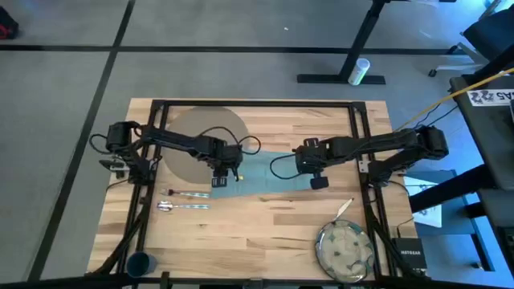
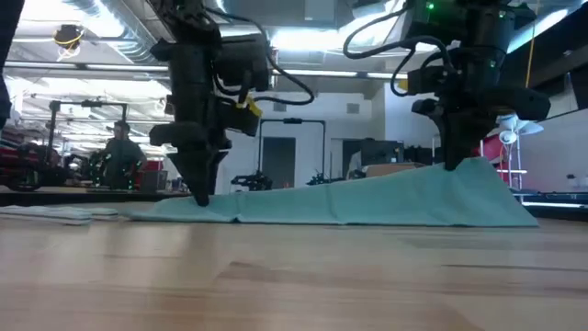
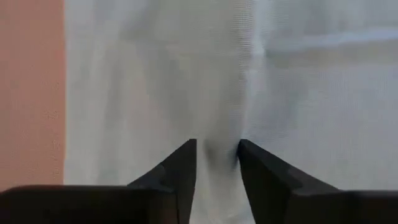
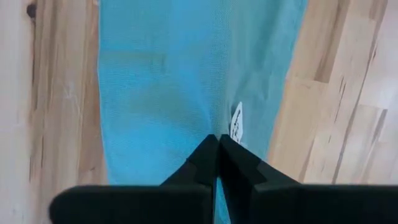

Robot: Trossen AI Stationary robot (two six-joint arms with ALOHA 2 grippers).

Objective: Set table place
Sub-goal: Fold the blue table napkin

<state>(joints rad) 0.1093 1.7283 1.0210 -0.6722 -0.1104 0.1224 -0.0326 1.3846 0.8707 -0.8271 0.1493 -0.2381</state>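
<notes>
The teal napkin point(image 1: 269, 172) lies stretched across the middle of the wooden table point(image 1: 265, 233), between my two grippers. My left gripper point(image 1: 223, 178) is down on the napkin's left end, beside the round grey-brown placemat point(image 1: 193, 136), and is slightly open over the cloth. My right gripper point(image 1: 317, 181) is shut on the napkin's right end, which it holds raised into a peak point(image 2: 473, 167). The speckled plate point(image 1: 345, 249) sits at the near right. The dark-blue cup point(image 1: 140, 263) stands at the near left. My left gripper straddles a gathered ridge of the napkin point(image 3: 216, 149) with its two fingers apart, from above, pointing down. Creases run into the gap. That end of the cloth stays down at table level point(image 2: 207, 204). My right gripper pinches the napkin near its right end, beside a small white tag point(image 4: 236, 123), from above with the fingers pointing down. The pinched cloth is lifted off the table, and the napkin slopes down from it to the table on both sides point(image 2: 367, 198).
A fork point(image 1: 186, 193) and a spoon point(image 1: 181, 206) lie side by side near the left gripper, toward the near edge. A knife point(image 1: 344, 209) lies slanted just beyond the plate. Bare wood spans the near middle. Black frame bars point(image 1: 357, 136) run along the sides and the far edge.
</notes>
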